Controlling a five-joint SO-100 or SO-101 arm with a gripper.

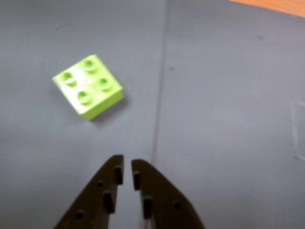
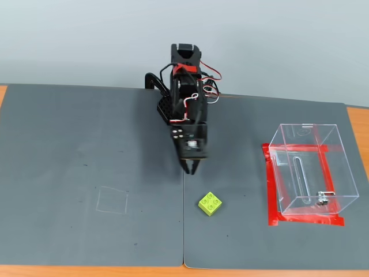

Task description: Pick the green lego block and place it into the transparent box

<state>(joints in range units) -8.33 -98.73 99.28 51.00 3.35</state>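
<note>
The green lego block [image 2: 210,203] lies on the grey mat, studs up, turned at an angle. In the wrist view it [image 1: 88,86] sits at upper left, ahead and to the left of my fingertips. My gripper [image 2: 192,167] hangs above the mat, behind the block and apart from it. In the wrist view the gripper [image 1: 127,168] enters from the bottom edge with its jaws nearly together and nothing between them. The transparent box [image 2: 309,170] stands at the right in the fixed view on red tape [image 2: 271,196], with a small metal fitting [image 2: 323,200] low on its near wall.
Two grey mats meet at a seam [image 2: 184,231] running under the gripper. A faint square outline [image 2: 112,200] is drawn on the left mat. The orange table edge [image 2: 357,133] shows at the right and front. The arm's base [image 2: 184,92] stands at the back.
</note>
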